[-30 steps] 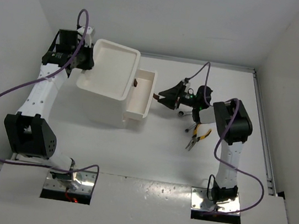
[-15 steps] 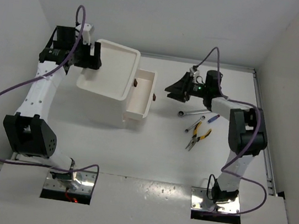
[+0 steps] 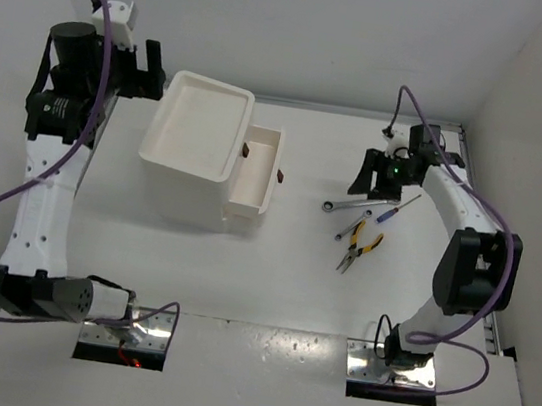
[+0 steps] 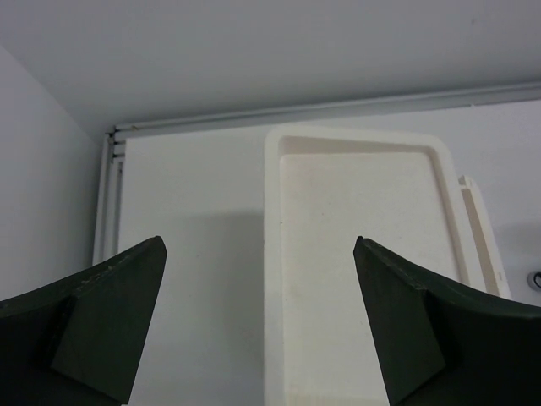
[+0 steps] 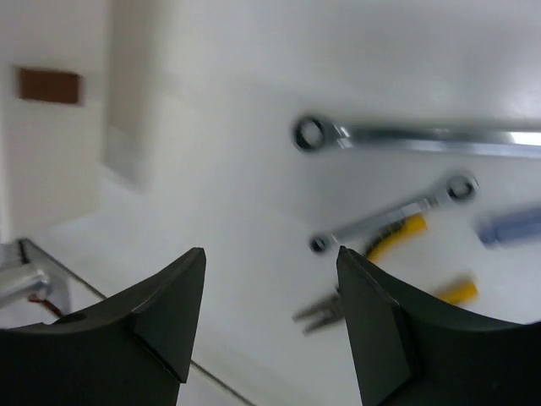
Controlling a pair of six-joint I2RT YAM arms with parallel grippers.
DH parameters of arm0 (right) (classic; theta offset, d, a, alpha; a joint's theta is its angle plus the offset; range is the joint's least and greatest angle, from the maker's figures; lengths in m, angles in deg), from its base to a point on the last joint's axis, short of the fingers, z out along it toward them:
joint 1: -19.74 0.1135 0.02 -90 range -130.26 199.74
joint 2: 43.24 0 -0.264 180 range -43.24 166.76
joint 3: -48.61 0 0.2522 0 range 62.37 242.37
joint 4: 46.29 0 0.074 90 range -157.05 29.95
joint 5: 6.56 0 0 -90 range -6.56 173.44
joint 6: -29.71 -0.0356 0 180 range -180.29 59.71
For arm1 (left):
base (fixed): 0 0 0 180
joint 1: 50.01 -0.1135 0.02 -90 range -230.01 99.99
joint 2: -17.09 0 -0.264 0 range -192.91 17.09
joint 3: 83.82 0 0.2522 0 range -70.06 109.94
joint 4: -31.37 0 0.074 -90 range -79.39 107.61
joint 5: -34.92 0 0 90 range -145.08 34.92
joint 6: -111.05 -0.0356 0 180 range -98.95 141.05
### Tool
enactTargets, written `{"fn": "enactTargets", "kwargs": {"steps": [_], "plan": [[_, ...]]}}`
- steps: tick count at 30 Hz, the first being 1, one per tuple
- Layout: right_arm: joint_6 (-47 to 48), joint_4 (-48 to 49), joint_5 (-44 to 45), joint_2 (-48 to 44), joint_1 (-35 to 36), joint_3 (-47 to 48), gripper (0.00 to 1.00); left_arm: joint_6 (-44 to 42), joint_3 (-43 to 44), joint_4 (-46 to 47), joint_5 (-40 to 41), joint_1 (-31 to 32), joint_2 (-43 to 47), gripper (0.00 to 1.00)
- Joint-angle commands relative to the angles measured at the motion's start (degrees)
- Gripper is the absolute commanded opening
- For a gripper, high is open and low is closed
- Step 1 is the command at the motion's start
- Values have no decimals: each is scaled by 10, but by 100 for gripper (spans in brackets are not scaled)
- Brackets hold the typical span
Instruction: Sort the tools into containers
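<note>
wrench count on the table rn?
2. Both on the table right of the open drawer: the long wrench, and the short wrench just nearer the arm bases, against the yellow pliers. Others may be hidden in drawers.

The left tool has come off the white box, gone up and back, and opened wide. The right tool has swung away from the drawer toward the wrenches and opened a bit more.
</note>
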Motion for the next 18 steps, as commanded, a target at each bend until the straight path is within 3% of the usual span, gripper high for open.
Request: {"fn": "enactTargets", "kwargs": {"steps": [1, 5, 9, 18], "plan": [[50, -113, 143, -59, -4, -35, 64, 11, -27, -1, 60, -3, 39, 100], [-22, -139, 234, -81, -15, -77, 55, 11, -65, 4, 79, -3, 69, 100], [-67, -178, 269, -75, -20, -111, 51, 6, -71, 4, 85, -3, 82, 100], [-70, -159, 211, -46, -50, -144, 44, 6, -88, 10, 91, -3, 92, 100]]}}
